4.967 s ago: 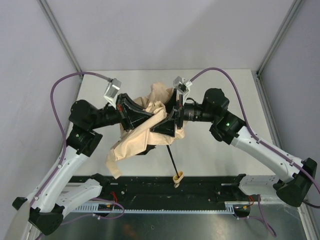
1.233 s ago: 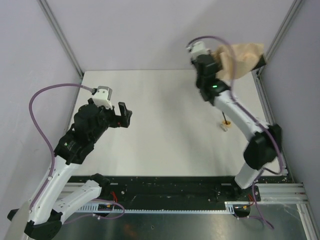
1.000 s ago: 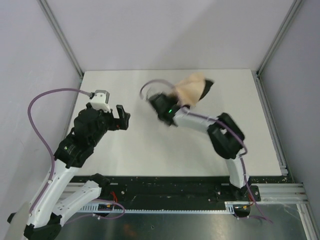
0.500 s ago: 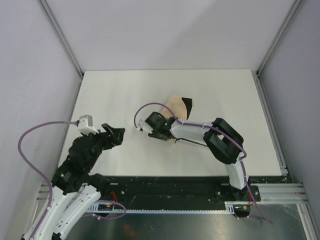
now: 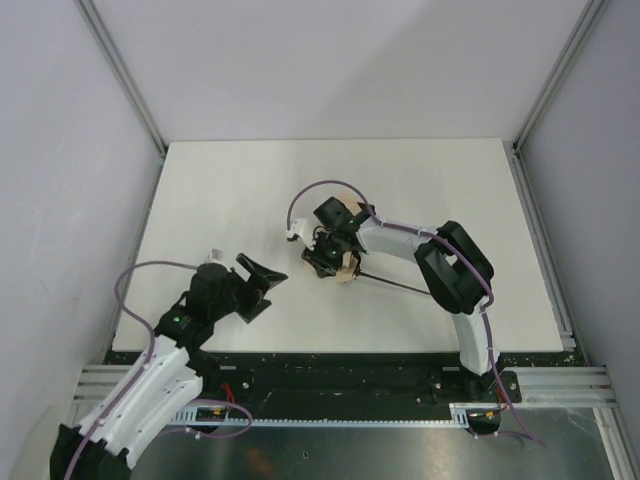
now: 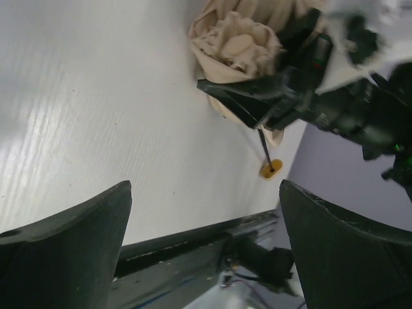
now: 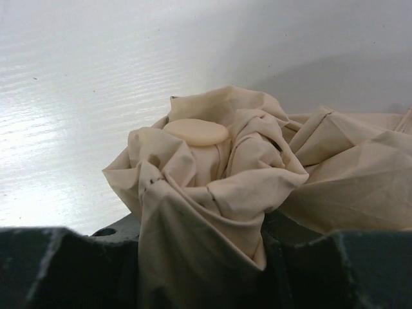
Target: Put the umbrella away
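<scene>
Fabric filled the right claw (image 7: 203, 257): its two dark fingers were pinched on the crumpled beige canopy of the umbrella (image 7: 212, 174). From above, that claw sat low near the middle of the white surface (image 5: 220, 190), the umbrella's thin black shaft (image 5: 395, 284) running out from it toward the right. The left wrist view showed the small tan handle (image 6: 270, 169) at the shaft's end, resting on or just over the surface (I could not tell which). The left claw (image 5: 258, 285) was spread wide and carried nothing, pointed at the bundle but well apart from it.

As a judgement, the step in hand was gathering the loose canopy; the shaft looked not yet collapsed. The next move likely called for the left claw to move in to the canopy bundle next to the right claw. No brand, label or writing could be read anywhere.
</scene>
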Tool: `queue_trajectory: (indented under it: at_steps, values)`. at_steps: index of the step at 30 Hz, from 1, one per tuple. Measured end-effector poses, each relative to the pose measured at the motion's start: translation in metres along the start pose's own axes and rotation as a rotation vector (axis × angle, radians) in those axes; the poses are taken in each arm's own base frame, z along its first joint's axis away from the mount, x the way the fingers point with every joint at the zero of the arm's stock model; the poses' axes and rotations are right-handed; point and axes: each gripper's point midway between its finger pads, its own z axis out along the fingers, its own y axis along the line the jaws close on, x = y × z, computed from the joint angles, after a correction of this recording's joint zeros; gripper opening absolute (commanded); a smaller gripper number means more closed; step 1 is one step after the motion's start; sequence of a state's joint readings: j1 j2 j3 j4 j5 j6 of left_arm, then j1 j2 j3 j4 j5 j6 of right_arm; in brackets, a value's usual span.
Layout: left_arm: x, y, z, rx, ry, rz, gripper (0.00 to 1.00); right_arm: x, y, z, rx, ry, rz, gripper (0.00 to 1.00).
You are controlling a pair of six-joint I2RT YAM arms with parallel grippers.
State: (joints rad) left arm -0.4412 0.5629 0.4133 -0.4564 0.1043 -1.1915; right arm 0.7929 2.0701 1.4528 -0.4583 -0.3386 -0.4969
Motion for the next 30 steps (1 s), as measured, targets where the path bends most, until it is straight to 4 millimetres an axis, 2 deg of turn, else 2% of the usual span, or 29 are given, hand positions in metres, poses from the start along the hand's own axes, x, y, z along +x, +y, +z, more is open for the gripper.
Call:
queue_trajectory:
  at_steps: [4,7,10,14,24,30]
  values:
    - [0.006,0.012,0.027,-0.008,0.078,-0.201,0.99,-0.002,0.002,0.001,-0.058,-0.035,0.039,0.0]
    - [0.006,0.005,0.04,0.022,0.113,-0.259,0.99,-0.004,0.006,0.002,-0.09,-0.052,0.061,0.0]
    - [0.005,-0.009,0.05,0.089,0.137,-0.285,0.99,-0.006,0.01,0.004,-0.12,-0.068,0.082,0.0]
    - [0.006,-0.015,0.064,0.122,0.165,-0.309,0.99,-0.008,0.012,0.005,-0.145,-0.085,0.103,0.0]
    - [0.003,-0.007,0.097,0.105,0.169,-0.312,0.98,-0.012,0.011,0.004,-0.163,-0.109,0.12,0.0]
    - [0.001,-0.004,0.108,0.104,0.164,-0.308,0.98,-0.012,0.012,0.004,-0.165,-0.112,0.13,0.0]
